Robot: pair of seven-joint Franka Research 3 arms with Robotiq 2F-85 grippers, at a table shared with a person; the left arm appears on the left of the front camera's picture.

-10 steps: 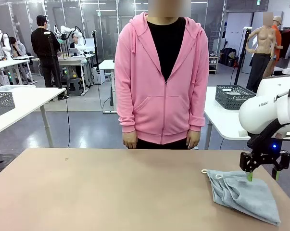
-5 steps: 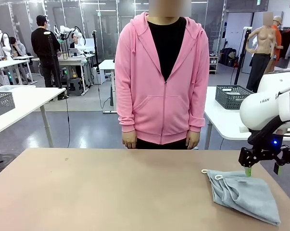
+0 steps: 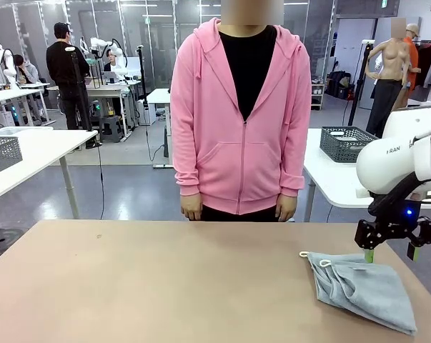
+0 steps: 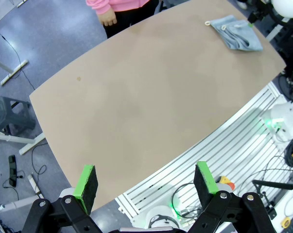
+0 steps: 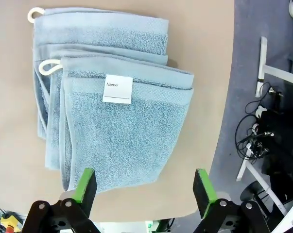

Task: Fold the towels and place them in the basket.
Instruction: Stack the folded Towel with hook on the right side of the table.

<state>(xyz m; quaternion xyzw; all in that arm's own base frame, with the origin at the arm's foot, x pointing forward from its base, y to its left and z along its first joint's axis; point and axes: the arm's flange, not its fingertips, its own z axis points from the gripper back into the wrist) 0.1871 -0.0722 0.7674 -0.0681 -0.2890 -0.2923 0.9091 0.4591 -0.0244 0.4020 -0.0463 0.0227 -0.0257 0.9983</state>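
The pale blue-grey terry cloth towels [image 3: 362,287] lay folded in a loose stack on the tan surface [image 3: 165,286], at the robot's right near corner, two white hanging loops at their far-left corner and a white name tag facing up in the right wrist view [image 5: 118,89]. A second before, the right claw [image 3: 389,251] had its green pads hovering above the stack; it had since risen a little and spread its jaws fully, grasping nothing, so I judged the fold released and the stack ready for carrying to a basket. In the front view the towels sat at about seven o'clock from that claw, just beside it. The left claw [image 4: 145,182] hung released, well apart, holding nothing.
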